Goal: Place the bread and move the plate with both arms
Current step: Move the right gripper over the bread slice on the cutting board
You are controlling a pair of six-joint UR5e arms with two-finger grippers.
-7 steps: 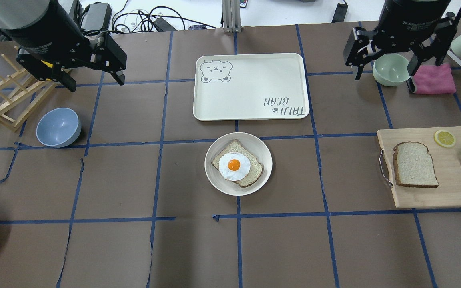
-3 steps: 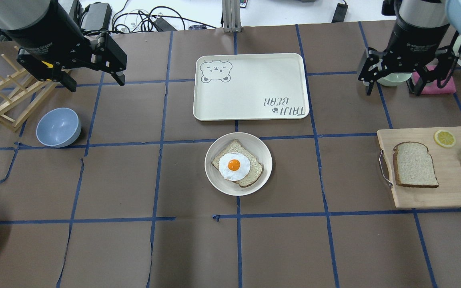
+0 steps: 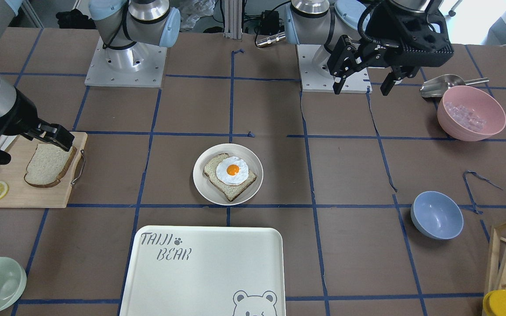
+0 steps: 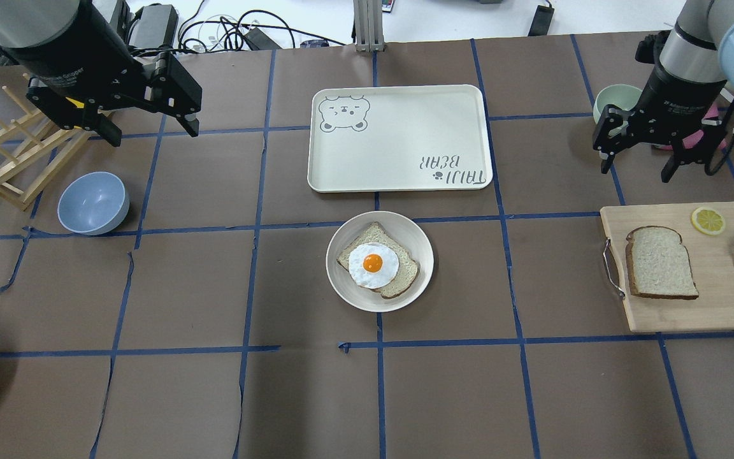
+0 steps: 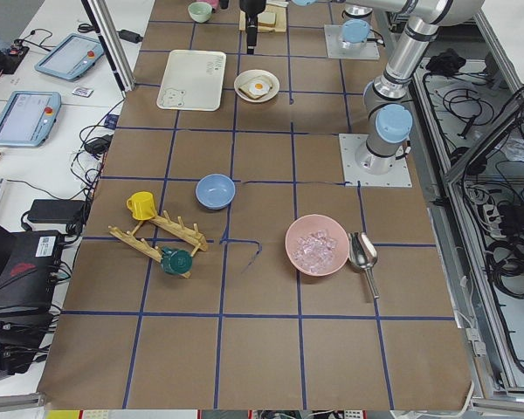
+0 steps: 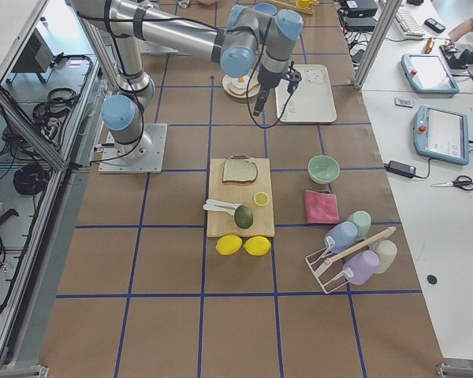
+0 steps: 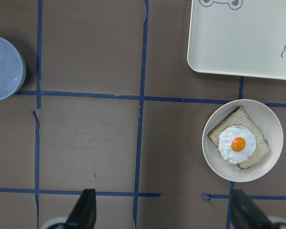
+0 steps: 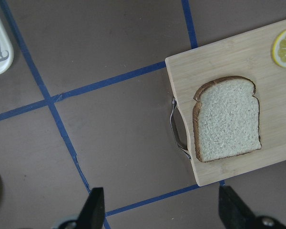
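The bread (image 4: 660,261) is a plain slice lying flat on a wooden cutting board (image 4: 711,309) at the right; it also shows in the front view (image 3: 48,164) and the right wrist view (image 8: 227,118). The plate (image 4: 348,290) sits mid-table and holds a squarer slice topped with a fried egg (image 4: 373,262); the plate also shows in the left wrist view (image 7: 214,157). My right gripper (image 4: 636,172) is open and empty, in the air just beyond the board's far edge. My left gripper (image 4: 150,131) is open and empty, high at the far left.
A cream bear-print tray (image 4: 399,137) lies just beyond the plate. A blue bowl (image 4: 93,203) and a wooden rack (image 4: 4,159) are at the left. A green bowl (image 4: 612,99) is behind the right gripper. A lemon slice (image 4: 708,220), an avocado and cutlery share the board.
My right gripper has come nearer and lower, from over the green bowl towards the cutting board, still open. The left arm, the bread and the plate have not moved.
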